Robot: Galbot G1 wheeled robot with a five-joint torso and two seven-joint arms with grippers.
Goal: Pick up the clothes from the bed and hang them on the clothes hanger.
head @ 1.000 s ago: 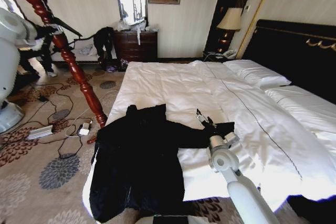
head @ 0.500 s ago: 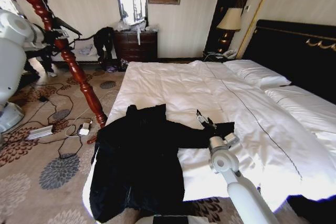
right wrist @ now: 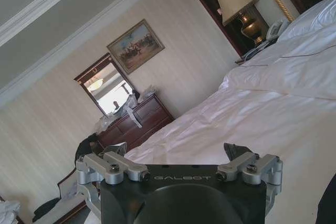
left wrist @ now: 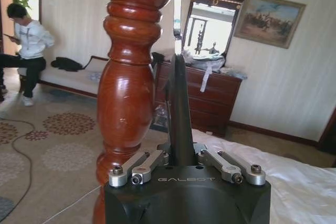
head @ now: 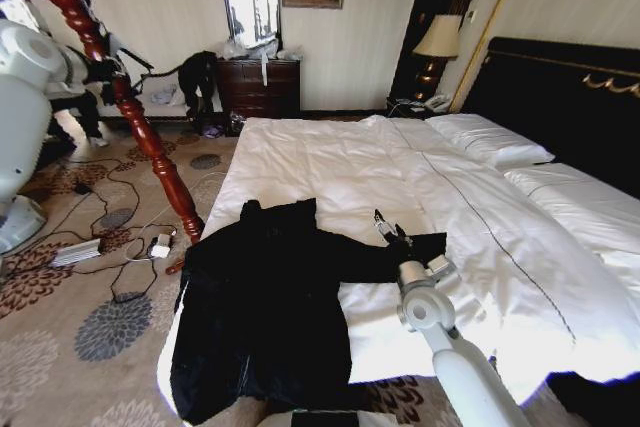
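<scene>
Clothes (head: pixel 265 302), one black long-sleeved coat, lie spread flat on the near corner of the bed (head: pixel 330 162), at about 6 o'clock in the head view. The hem hangs over the bed's near edge, and one sleeve stretches out across the white duvet toward 3 o'clock.

Right tool (head: pixel 392 234) sits at the end of that sleeve, low over the duvet, with the white arm reaching up from 5 o'clock. In the right wrist view its two fingers (right wrist: pixel 236 153) stand wide apart with nothing between them.

Left tool (left wrist: pixel 177 93) is raised at 10 o'clock in the head view, just beside the clothes hanger (head: pixel 140 127). In the left wrist view its fingers are closing on a black coat hanger, seen edge-on as one narrow blade, with the glossy turned pole (left wrist: pixel 126 93) right next to them; whether they touch it I cannot tell.

The clothes hanger stands on the patterned carpet beside the bed, its foot right by the left edge of the clothes. A brown dresser (head: pixel 258 87) stands against the far wall at 12 o'clock.
</scene>
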